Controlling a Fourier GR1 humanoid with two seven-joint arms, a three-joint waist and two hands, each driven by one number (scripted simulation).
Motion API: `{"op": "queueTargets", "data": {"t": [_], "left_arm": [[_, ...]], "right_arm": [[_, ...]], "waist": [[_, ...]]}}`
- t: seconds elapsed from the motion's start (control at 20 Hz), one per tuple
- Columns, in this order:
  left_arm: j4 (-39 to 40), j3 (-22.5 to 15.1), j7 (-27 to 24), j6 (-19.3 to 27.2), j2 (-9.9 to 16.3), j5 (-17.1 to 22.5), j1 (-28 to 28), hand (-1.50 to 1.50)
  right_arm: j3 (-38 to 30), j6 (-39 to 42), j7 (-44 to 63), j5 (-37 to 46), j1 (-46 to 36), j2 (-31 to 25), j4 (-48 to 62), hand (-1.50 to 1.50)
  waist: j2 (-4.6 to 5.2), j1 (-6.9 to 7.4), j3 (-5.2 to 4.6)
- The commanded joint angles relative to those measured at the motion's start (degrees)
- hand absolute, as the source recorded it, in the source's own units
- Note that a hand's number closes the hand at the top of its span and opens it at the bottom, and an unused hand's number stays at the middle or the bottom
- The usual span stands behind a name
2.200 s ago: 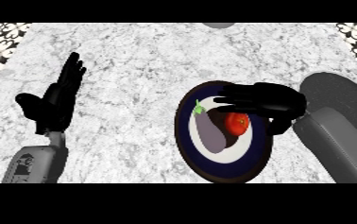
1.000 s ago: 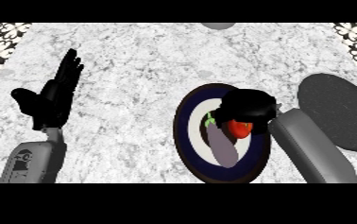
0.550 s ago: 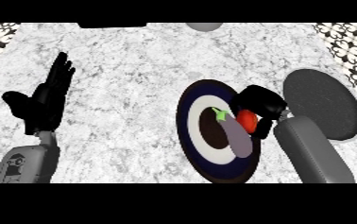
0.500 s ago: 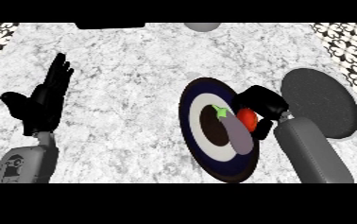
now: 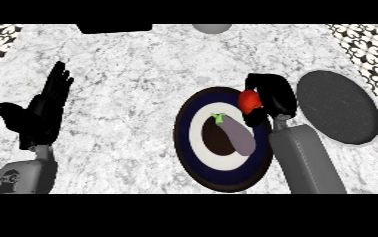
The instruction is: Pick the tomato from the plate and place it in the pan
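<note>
My right hand (image 5: 272,99) is shut on the red tomato (image 5: 249,100), with its fingers curled round it. It holds the tomato over the upper right rim of the dark blue plate (image 5: 193,157), just left of the dark grey pan (image 5: 338,106). A purple eggplant (image 5: 236,134) with a green stem lies on the plate's dark centre and white ring. My left hand (image 5: 40,112) rests open at the left side of the view, fingers pointing up, far from the plate.
A black object (image 5: 114,28) and a grey round thing (image 5: 212,28) sit at the counter's far edge. Patterned surfaces show at the top left corner (image 5: 7,32) and top right corner (image 5: 357,43). The marble counter (image 5: 133,81) stretches between my hands.
My right hand closed on the tomato at the plate's right side, then lifted it up and right to the plate's rim toward the pan. The eggplant now shows uncovered. The left hand stayed still.
</note>
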Motion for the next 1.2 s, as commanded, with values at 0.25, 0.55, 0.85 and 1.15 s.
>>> {"op": "queueTargets", "data": {"t": [0.25, 0.55, 0.85, 1.15], "left_arm": [[-0.86, -1.56, 0.47, -0.39, -0.77, -0.36, -2.39, 0.0], [3.27, -1.32, -3.24, -0.81, -1.15, -1.1, -3.43, 0.0], [0.74, -3.22, -1.71, -0.07, -3.74, -1.45, -2.38, 0.0], [-2.85, -2.19, 1.36, -1.85, -1.26, -0.55, -2.02, 0.0]], "right_arm": [[8.58, -4.28, 32.46, 7.88, 2.66, 3.24, -26.39, 1.5], [0.52, -7.13, 33.24, -0.77, 4.3, 3.28, -36.7, 1.5], [-13.45, -6.08, 25.57, -6.81, 4.98, -5.63, -33.31, 1.5], [-25.13, -10.58, 11.9, -14.59, 8.96, -14.96, -22.32, 1.5]], "waist": [[1.66, 2.87, 0.44], [2.52, 3.68, 0.54], [2.57, 4.78, 0.56], [2.6, 4.95, 0.6]]}}
